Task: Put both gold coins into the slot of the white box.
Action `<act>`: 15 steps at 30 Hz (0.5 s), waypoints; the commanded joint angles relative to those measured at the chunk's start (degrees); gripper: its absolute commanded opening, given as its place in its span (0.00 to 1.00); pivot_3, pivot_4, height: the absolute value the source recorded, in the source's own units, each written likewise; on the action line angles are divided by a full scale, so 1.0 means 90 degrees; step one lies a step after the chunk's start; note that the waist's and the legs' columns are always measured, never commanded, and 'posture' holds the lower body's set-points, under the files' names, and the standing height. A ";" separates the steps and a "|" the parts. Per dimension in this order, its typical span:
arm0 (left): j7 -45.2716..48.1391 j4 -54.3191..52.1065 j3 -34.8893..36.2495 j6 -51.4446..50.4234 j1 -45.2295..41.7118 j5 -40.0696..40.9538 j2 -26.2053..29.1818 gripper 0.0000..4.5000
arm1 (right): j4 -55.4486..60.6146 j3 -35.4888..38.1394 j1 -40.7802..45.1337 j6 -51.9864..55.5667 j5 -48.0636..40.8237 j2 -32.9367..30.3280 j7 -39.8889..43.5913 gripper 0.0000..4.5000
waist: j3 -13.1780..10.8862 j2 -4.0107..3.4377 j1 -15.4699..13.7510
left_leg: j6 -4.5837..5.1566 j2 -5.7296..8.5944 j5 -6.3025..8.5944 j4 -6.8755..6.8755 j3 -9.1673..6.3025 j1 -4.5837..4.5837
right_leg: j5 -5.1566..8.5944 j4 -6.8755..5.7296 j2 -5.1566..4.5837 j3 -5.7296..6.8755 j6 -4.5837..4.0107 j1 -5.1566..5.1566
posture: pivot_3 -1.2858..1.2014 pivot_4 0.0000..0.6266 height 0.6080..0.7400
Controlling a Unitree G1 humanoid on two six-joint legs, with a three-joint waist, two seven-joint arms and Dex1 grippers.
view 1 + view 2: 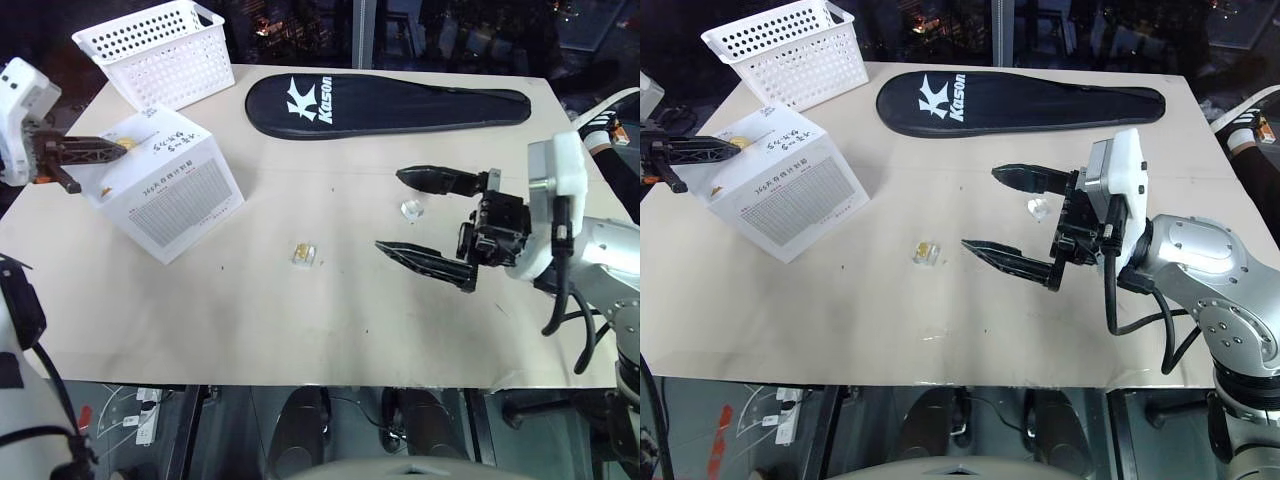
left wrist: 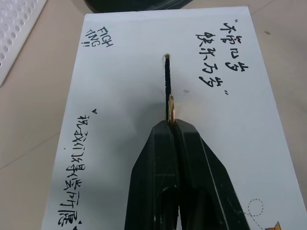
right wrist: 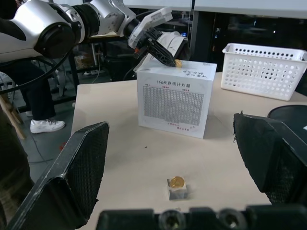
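Note:
The white box (image 1: 170, 195) stands tilted on the table's left side, with black handwriting on its top face. My left gripper (image 2: 171, 124) is shut on a gold coin (image 2: 171, 107) and holds it edge-on over the near end of the dark slot (image 2: 166, 76). From the right wrist, that coin (image 3: 178, 62) shows at the box's top edge. The second gold coin (image 1: 303, 253) lies in its clear case mid-table. My right gripper (image 1: 390, 211) hovers open to the right of it, pointing left, nothing between its fingers. A small clear case (image 1: 412, 208) lies by its upper finger.
A white perforated basket (image 1: 158, 48) stands at the table's far left corner. A black Kason racket cover (image 1: 390, 104) lies along the far edge. A person's leg and white shoe (image 3: 45, 125) are beyond the table's left side.

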State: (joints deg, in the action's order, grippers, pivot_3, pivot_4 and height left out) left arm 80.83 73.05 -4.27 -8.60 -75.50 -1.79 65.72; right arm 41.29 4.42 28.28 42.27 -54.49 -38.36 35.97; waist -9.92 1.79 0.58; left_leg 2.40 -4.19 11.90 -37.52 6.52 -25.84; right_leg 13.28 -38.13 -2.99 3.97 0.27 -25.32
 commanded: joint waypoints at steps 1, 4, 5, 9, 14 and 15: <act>-0.0154 0.0047 0.0124 0.0147 -0.0127 -0.0148 0.0021 0.00 | 0.0168 0.0101 0.0040 -0.0111 -0.0070 -0.0082 0.0034 1.00 | 0.0000 0.0000 -0.0001 | 0.0000 0.0000 0.0000 -0.0002 0.0000 0.0000 | 0.0000 -0.0002 0.0000 0.0000 0.0000 0.0000 | 0.52 0.24 1.00; -0.0182 0.0053 0.0176 0.0197 -0.0130 -0.0208 0.0003 0.00 | 0.0170 0.0077 0.0043 -0.0099 -0.0077 -0.0098 0.0033 1.00 | 0.0001 0.0001 0.0000 | 0.0000 0.0000 0.0000 -0.0009 0.0000 0.0002 | 0.0000 -0.0011 -0.0001 0.0000 0.0001 0.0001 | 0.52 0.24 1.00; -0.0155 0.0050 0.0239 0.0211 -0.0131 -0.0176 -0.0004 0.06 | 0.0166 0.0073 0.0045 -0.0101 -0.0079 -0.0100 0.0029 1.00 | 0.0001 0.0001 0.0001 | 0.0001 0.0000 0.0000 -0.0015 -0.0001 0.0002 | 0.0000 -0.0018 0.0000 0.0000 0.0001 0.0001 | 0.52 0.24 1.00; -0.0012 0.0004 0.0584 -0.0229 -0.0317 0.0060 0.0062 0.37 | 0.0161 0.0052 0.0038 -0.0105 -0.0074 -0.0097 0.0030 1.00 | -0.0003 0.0008 0.0007 | 0.0001 -0.0002 0.0001 -0.0044 -0.0004 0.0000 | 0.0002 -0.0043 0.0000 0.0000 0.0002 0.0000 | 0.52 0.24 1.00; 0.0727 -0.0637 0.0906 -0.1193 -0.0574 0.0515 -0.0104 0.48 | 0.0143 0.0088 -0.0036 -0.0157 -0.0011 -0.0131 0.0088 1.00 | -0.0003 0.0014 0.0010 | 0.0013 -0.0004 0.0008 -0.0087 -0.0007 -0.0005 | 0.0003 -0.0078 -0.0003 -0.0001 0.0003 0.0000 | 0.52 0.24 1.00; 0.0885 -0.0973 0.0973 -0.1439 -0.0493 0.0681 -0.0202 0.48 | 0.0135 0.0096 -0.0057 -0.0168 0.0000 -0.0138 0.0106 1.00 | -0.0002 0.0015 0.0001 | 0.0013 -0.0005 0.0008 -0.0088 -0.0009 -0.0005 | 0.0003 -0.0079 -0.0003 0.0000 0.0003 0.0000 | 0.52 0.24 1.00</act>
State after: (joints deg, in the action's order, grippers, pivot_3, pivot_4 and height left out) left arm 85.67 70.49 2.42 -17.66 -78.87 0.73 64.43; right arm 41.34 4.29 27.86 42.15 -54.38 -39.01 36.36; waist -9.94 1.93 0.58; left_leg 2.52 -4.24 11.98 -38.32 6.40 -25.88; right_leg 13.31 -38.86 -3.05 4.00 0.30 -25.31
